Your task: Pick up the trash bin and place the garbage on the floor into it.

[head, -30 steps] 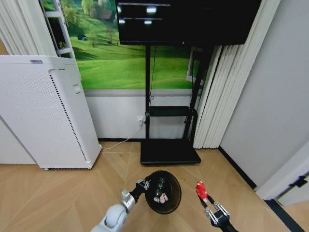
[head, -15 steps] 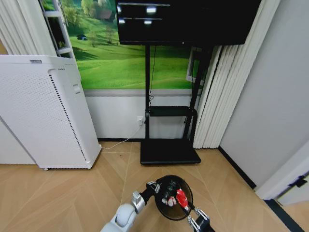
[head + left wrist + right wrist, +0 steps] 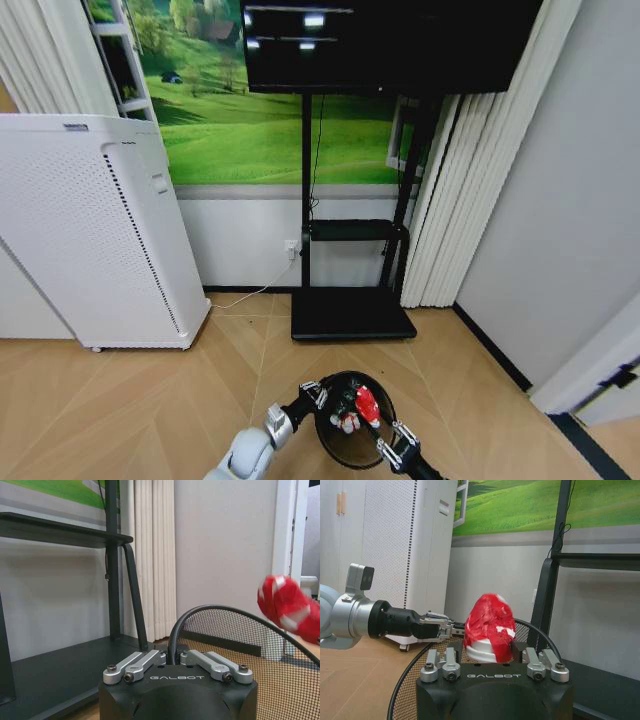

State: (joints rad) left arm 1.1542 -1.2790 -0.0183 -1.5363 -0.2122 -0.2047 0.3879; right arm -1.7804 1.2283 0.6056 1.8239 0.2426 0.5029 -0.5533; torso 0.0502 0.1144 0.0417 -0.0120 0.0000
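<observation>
The right pincer [image 3: 383,444], nearest, lets go of a red-and-white wrapper [image 3: 367,404] over the open mouth of the bin [image 3: 352,450]. The left pincer [image 3: 313,392] is clamped on the bin's far-left rim, holding the black mesh basket above the parquet floor [image 3: 150,400]. Other garbage [image 3: 345,418] lies inside. Beyond stand a TV stand [image 3: 352,312] and white appliance [image 3: 90,230].

Black wire mesh forms the see-through trash bin [image 3: 352,432], rimmed by a smooth, glossy black hoop. The crumpled red-and-white wrapper [image 3: 489,628] looks shiny, like plastic film. Both grippers pair matt black housings with brushed silver metal links. The floor [image 3: 130,400] is pale, satin-finished wood.
</observation>
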